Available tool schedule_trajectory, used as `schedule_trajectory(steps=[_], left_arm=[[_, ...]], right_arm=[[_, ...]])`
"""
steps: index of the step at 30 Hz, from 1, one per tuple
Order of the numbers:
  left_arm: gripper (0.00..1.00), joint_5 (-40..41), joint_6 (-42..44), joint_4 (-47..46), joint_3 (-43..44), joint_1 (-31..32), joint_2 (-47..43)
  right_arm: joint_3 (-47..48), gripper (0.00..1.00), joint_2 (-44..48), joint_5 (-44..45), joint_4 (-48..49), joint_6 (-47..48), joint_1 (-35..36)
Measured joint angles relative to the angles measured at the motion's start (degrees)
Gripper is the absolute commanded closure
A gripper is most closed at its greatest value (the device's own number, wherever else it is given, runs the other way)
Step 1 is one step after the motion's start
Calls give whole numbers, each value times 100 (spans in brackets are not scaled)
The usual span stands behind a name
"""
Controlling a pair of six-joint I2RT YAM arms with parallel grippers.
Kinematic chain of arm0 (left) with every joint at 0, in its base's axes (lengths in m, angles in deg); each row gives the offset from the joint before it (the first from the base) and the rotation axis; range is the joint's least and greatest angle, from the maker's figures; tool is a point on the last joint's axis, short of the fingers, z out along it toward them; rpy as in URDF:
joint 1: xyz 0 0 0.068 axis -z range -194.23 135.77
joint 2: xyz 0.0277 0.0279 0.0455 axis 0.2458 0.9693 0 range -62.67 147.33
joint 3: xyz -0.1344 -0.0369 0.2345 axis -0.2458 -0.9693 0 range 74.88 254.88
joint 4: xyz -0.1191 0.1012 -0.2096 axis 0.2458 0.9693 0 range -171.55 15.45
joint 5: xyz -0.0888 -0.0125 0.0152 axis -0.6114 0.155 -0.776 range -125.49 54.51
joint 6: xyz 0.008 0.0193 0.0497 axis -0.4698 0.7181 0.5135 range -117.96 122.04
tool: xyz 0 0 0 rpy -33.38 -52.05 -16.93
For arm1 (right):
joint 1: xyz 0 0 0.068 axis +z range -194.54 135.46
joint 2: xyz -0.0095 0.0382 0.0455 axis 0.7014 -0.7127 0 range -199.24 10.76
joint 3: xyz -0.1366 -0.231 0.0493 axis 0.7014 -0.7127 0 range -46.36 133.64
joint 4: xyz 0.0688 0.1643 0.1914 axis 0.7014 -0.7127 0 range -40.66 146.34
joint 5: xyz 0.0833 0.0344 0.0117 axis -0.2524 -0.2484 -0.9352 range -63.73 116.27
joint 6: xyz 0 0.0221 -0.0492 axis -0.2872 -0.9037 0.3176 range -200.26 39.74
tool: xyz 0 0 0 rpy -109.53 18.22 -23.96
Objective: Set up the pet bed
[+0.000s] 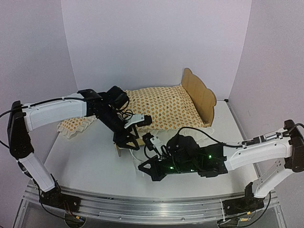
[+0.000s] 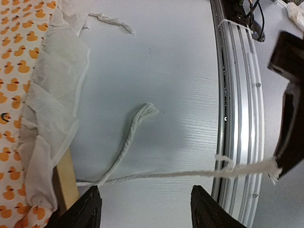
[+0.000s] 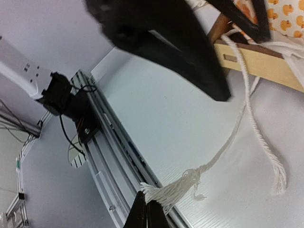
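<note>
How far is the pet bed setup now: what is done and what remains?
Done: the dotted cushion lies in the pet bed. In hand: the right gripper pinches a tie cord, stretched from the bed's corner; the left gripper is open near it. Left: tying the cord, and the pillow lies beside the bed, not on it.

Two arms (image 1: 52, 114), one pet bed (image 1: 200, 95), one duck-print cushion (image 1: 161, 107), one ruffled pillow (image 1: 73, 126) and three white ties (image 2: 133, 137)
</note>
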Motion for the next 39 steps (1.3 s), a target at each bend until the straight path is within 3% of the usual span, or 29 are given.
schedule_trajectory(steps=[4,8,12,16,26,28,34,39], left_arm=[[30,87,1025,401,181,-425,-155],[41,445,2821,530,-33,-644,-247],[43,765,4327,499,-586,-477,-330],[44,1184,5236,84,-908,-118,-229],[53,2458,6177,-1205,-1316,-20,249],[61,2675,6344,-1315,-1421,-20,289],[98,3082,6724,-2171,-1948,38,289],[100,3237,6818,-2720,-2308,35,255]], right_arm=[[9,100,-40,171,147,-312,-340],[10,100,-145,426,247,-571,-565],[60,100,-320,639,274,-648,-661],[116,100,-404,779,298,-675,-678],[1,100,-334,1320,421,-809,-681],[-20,100,-314,1358,434,-797,-683],[-190,100,-278,1376,684,-797,-686],[-258,100,-278,1351,763,-808,-706]])
